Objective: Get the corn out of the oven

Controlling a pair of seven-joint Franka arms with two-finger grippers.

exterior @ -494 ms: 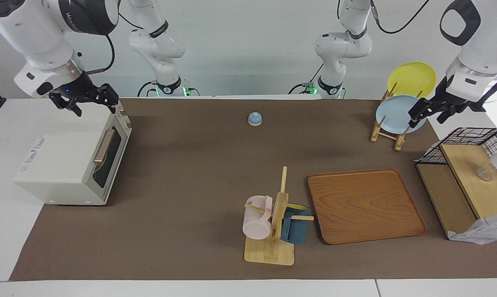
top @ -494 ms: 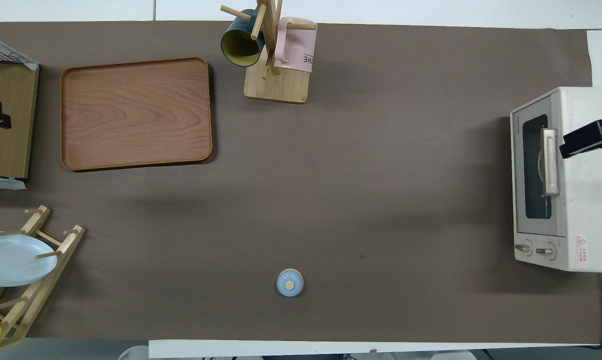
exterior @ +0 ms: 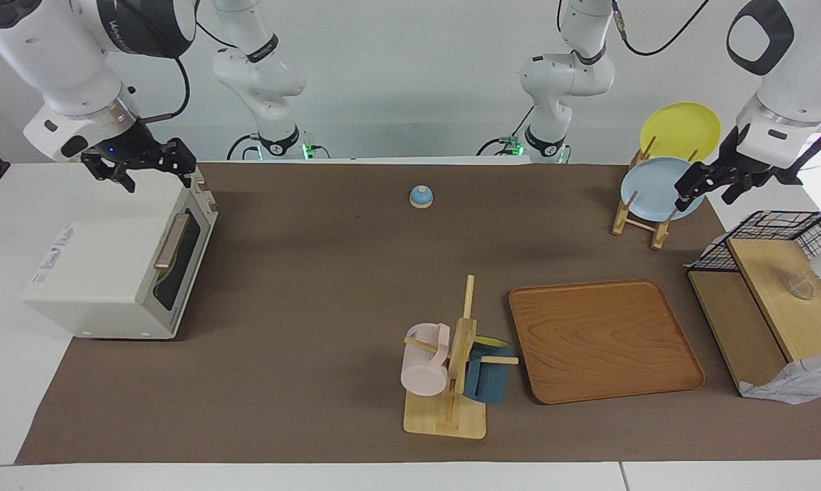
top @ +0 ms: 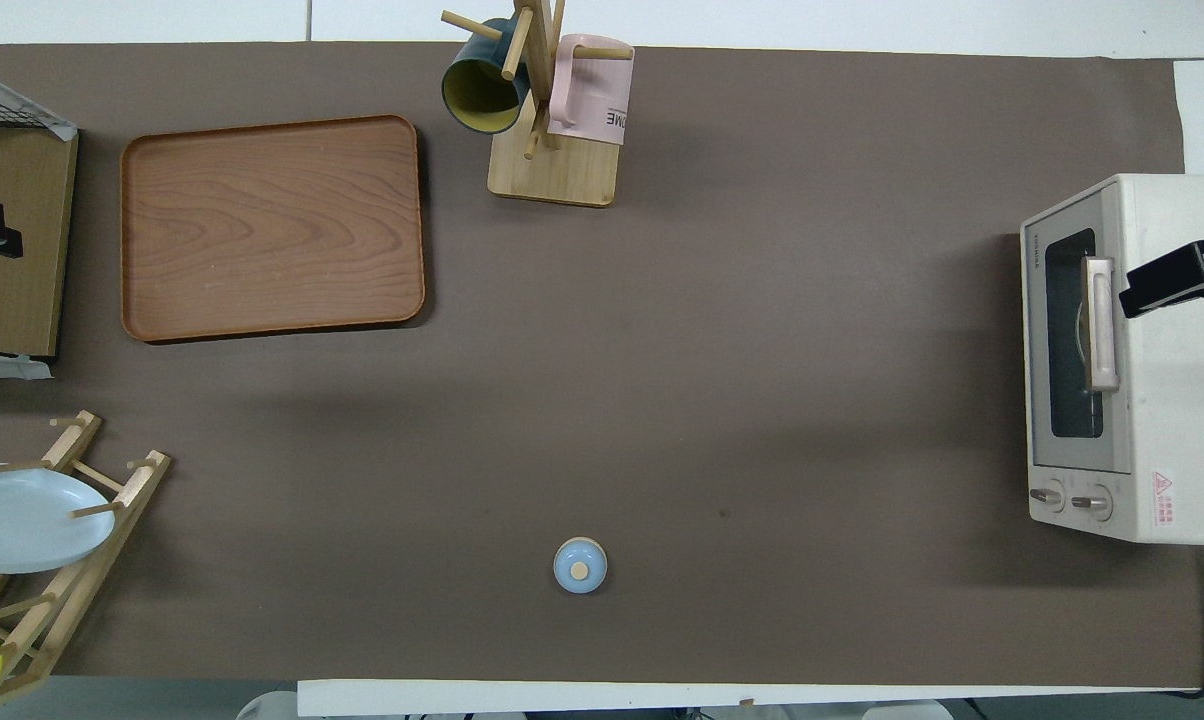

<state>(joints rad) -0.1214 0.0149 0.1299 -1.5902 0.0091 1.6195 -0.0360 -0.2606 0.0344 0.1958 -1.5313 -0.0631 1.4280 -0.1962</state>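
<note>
**Hovering over the shut oven, both claws spread**

Hanging over the top of the oven (exterior: 121, 262), above its half farther from the robots, the right claw (exterior: 153, 166) is spread wide and holds nothing. The oven stands at the right arm's end of the surface (exterior: 315, 273), its door closed; a sliver of yellow behind the glass is the corn (exterior: 163, 279), resting inside. The left claw (exterior: 707, 183) waits spread and empty over the wire-and-wood shelf (exterior: 639, 218), at the left arm's end.
</note>
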